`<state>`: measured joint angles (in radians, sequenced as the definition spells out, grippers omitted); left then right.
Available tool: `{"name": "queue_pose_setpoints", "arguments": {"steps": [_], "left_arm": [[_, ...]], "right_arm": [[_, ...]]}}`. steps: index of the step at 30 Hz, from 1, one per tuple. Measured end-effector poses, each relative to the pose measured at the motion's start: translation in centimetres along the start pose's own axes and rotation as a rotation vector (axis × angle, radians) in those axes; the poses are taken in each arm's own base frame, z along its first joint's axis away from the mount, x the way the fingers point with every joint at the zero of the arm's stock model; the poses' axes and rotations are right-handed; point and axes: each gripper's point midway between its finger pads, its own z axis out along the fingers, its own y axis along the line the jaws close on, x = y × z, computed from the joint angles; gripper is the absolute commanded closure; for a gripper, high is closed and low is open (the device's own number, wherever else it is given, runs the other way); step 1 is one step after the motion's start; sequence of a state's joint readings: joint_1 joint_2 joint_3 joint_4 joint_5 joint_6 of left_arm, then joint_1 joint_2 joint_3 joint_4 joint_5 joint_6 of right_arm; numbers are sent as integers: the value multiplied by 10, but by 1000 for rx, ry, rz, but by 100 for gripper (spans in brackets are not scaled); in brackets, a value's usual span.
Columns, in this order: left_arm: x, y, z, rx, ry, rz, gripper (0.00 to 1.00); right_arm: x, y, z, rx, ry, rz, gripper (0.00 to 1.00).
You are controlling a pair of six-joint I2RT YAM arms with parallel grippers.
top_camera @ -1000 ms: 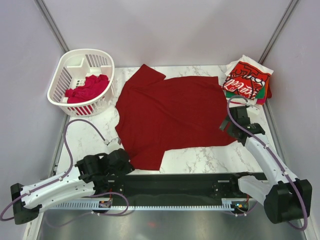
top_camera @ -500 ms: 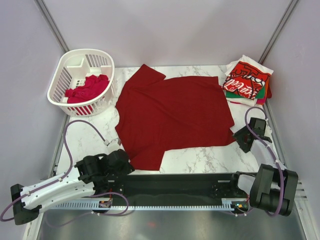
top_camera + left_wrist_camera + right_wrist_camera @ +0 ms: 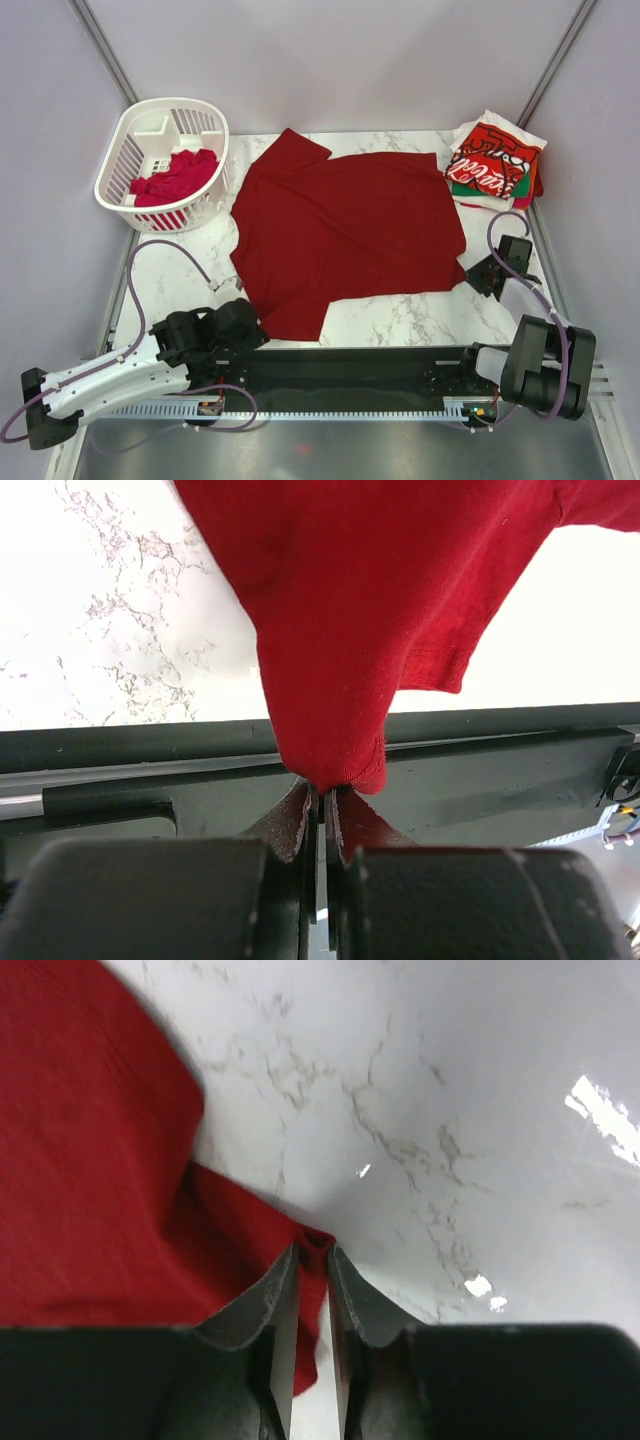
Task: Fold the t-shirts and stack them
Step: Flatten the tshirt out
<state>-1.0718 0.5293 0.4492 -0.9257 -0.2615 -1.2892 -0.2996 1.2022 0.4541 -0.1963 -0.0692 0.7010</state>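
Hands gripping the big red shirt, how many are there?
2. The left hand pinches the red shirt at its near left corner; the right hand pinches its near right corner. Both grips show clearly, nothing hidden.

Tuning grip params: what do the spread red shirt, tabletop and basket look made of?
Red shirt: soft matte cloth, likely knit; it wrinkles and drapes, stitched hem visible.
Tabletop: glossy marble-look, grey veins and glare; stone or laminate, cannot tell.
Basket: white moulded plastic, seemingly; rigid slotted walls.
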Motion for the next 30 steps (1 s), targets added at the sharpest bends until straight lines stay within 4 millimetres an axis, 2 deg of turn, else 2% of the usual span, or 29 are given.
{"name": "queue_pose_setpoints", "arguments": {"steps": [2, 4, 10, 16, 23, 30], "left_arm": [[0, 0, 0, 0, 0, 0, 98], [0, 0, 0, 0, 0, 0, 98], [-1, -2, -3, 6, -2, 12, 98], [-11, -21, -19, 55, -14, -1, 98], [-14, -27, -38, 69, 3, -2, 98], [-25, -31, -78, 115, -4, -16, 98]], "right_arm": [[6, 0, -4, -16, 12, -1, 88], [10, 0, -12, -31, 20, -5, 100], [1, 10, -45, -74, -34, -36, 100], [-21, 26, -83, -79, -77, -58, 100], [2, 10, -109, -50, -42, -30, 100], [19, 2, -111, -23, 35, -29, 100]]}}
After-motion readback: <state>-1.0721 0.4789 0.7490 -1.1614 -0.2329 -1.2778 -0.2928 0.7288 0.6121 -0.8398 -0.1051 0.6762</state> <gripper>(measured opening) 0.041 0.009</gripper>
